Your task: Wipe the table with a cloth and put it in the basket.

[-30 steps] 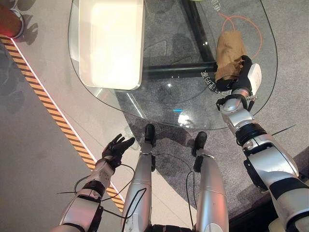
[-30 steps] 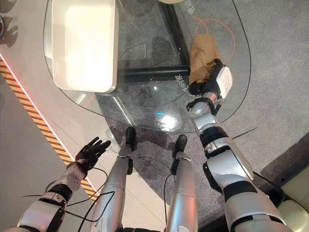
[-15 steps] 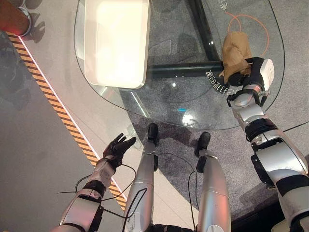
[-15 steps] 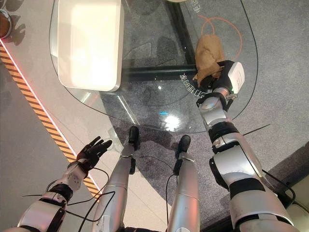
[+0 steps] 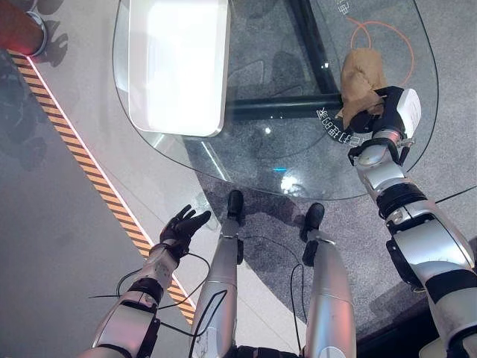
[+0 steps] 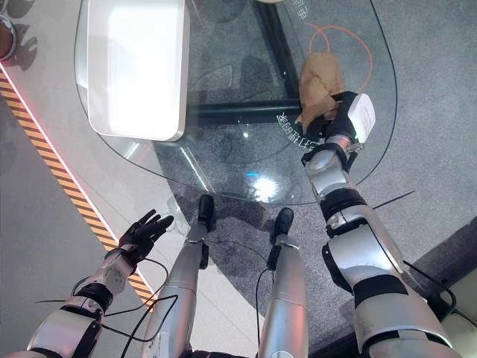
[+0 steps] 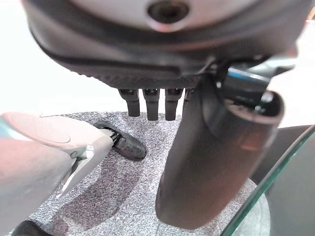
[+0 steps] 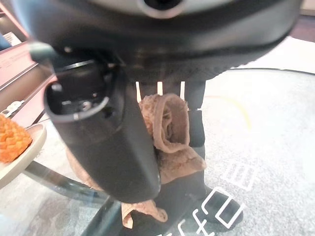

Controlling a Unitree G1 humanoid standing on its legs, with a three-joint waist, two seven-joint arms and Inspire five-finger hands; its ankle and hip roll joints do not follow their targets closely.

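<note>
A brown cloth (image 5: 361,79) is seen bunched on the glass table (image 5: 298,160) in the upper right of the left eye view, just below an orange ring (image 5: 387,30) marked on the glass. The cloth is gripped by the right hand (image 5: 381,110), which is set against its lower right edge. In the right wrist view, folds of the cloth (image 8: 170,135) are seen pinched between the thumb and the curled fingers (image 8: 196,115), with more cloth hanging below against the glass. The right arm is stretched up from the lower right of the frame to the table's near right part.

A white tray (image 5: 179,63) is placed on the left part of the table, at the upper left of centre in the head views, well apart from the cloth. A dark bar (image 5: 283,108) of the table's frame is visible through the glass, running from below the tray to the cloth.

The left hand (image 5: 181,226) is held low in the lower left of the frame, off the table and over the floor, beside a striped orange and black line (image 5: 82,160). Its fingers are spread and relaxed and nothing is held. In the left wrist view the fingers (image 7: 150,104) are shown straight, above grey carpet.

An orange woven object (image 8: 12,140) on a pale dish is visible at the left edge of the right wrist view; whether it is the basket cannot be told.
</note>
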